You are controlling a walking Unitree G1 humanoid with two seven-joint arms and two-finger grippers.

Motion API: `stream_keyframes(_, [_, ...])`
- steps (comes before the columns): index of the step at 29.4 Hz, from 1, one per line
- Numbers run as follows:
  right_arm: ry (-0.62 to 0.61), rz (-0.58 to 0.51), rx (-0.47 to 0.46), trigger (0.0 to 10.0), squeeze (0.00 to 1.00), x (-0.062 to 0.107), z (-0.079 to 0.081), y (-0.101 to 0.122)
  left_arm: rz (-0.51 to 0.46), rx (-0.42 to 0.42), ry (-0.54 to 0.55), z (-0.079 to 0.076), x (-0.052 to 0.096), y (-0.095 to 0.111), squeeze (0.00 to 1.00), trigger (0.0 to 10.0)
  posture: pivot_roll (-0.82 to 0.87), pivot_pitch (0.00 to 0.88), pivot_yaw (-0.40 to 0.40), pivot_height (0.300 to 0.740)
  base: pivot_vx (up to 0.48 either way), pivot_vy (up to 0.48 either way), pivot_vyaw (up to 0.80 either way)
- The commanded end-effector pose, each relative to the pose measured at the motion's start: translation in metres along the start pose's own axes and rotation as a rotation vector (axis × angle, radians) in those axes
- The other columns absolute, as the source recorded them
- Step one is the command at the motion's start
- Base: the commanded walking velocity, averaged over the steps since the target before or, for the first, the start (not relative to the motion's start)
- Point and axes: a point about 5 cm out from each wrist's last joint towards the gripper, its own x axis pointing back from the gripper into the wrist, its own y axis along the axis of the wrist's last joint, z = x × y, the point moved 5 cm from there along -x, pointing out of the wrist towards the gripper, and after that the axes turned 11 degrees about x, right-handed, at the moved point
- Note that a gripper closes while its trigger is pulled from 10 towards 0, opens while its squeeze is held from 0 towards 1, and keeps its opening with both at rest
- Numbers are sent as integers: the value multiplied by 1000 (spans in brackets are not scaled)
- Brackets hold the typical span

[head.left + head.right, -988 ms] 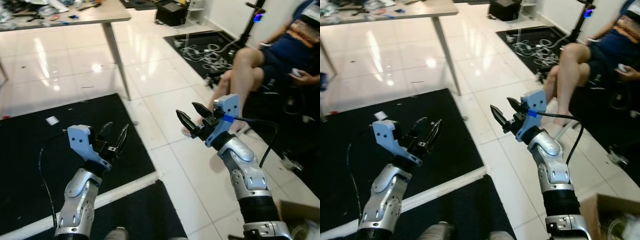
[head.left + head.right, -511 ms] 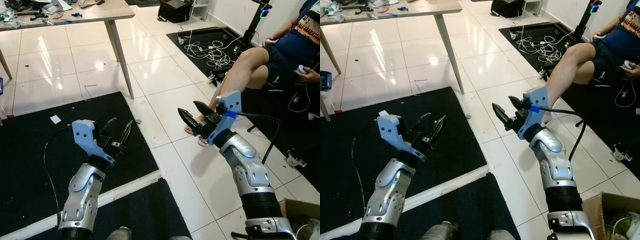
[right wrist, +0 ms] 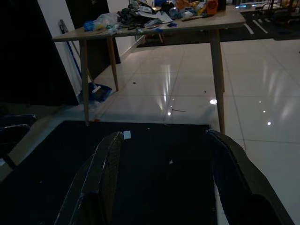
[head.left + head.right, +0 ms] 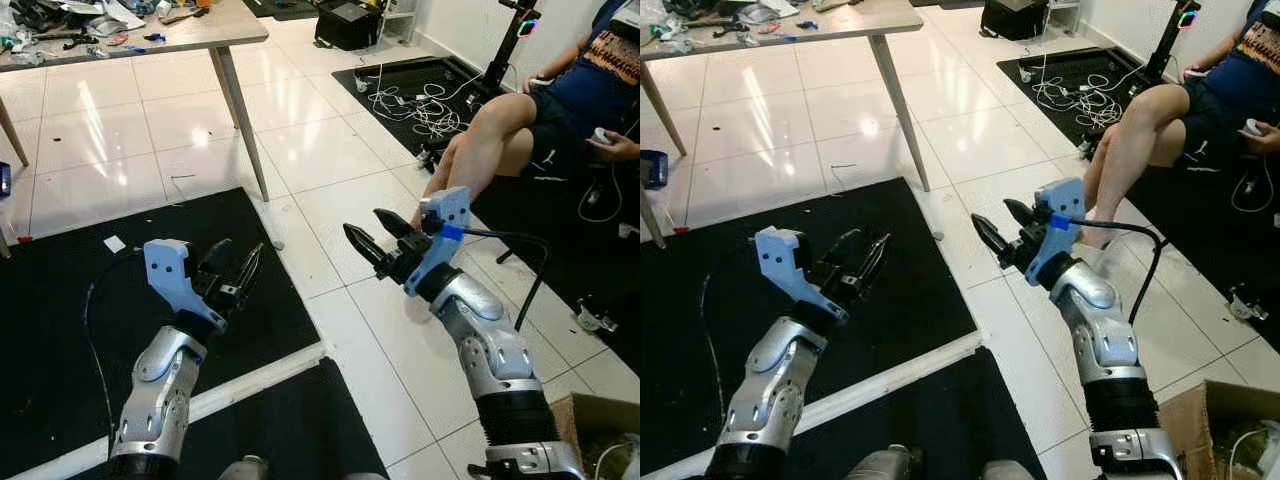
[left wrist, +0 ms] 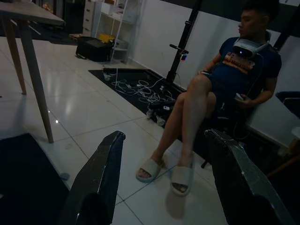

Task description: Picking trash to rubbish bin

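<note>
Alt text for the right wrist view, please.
The right hand, its two black fingers open and empty, points over a black floor mat toward a cluttered wooden table on glossy white tiles; a small white scrap lies on the mat.

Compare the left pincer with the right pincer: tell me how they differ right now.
The left pincer hangs over the black mat; the right pincer hangs over the white tiled floor. The left wrist view faces a seated person, while the right wrist view faces the cluttered table and the mat. The left sits lower and nearer the robot than the right. Both are open and hold nothing.
</note>
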Motion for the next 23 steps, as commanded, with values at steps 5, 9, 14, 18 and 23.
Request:
stream_keyframes(5, [-3, -7, -8, 10000, 0, -1, 1, 4, 31, -10, -20, 4, 1, -2, 0, 10000, -84, 0, -10, 740, 0, 0, 0])
stream_keyframes(9, [-4, -8, -9, 10000, 0, -2, 1, 6, 33, -14, -45, 1, 0, -2, 0, 10000, -86, 0, -9, 740, 245, 0, 0])
stream_keyframes(14, [2, -9, -11, 10000, 0, -2, 0, 7, 34, -13, -49, 1, 1, -3, 0, 10000, -84, 0, -13, 740, 480, 0, 0])
stream_keyframes(18, [4, -6, -11, 10000, 0, -2, -1, 6, 33, -11, -51, 2, 1, -4, 0, 10000, -84, 0, -13, 740, 480, 0, 0])
stream_keyframes(23, [1, 1, -14, 10000, 0, -2, -2, 4, 34, -10, -56, 2, 1, -4, 0, 10000, -80, 0, -20, 740, 480, 0, 0])
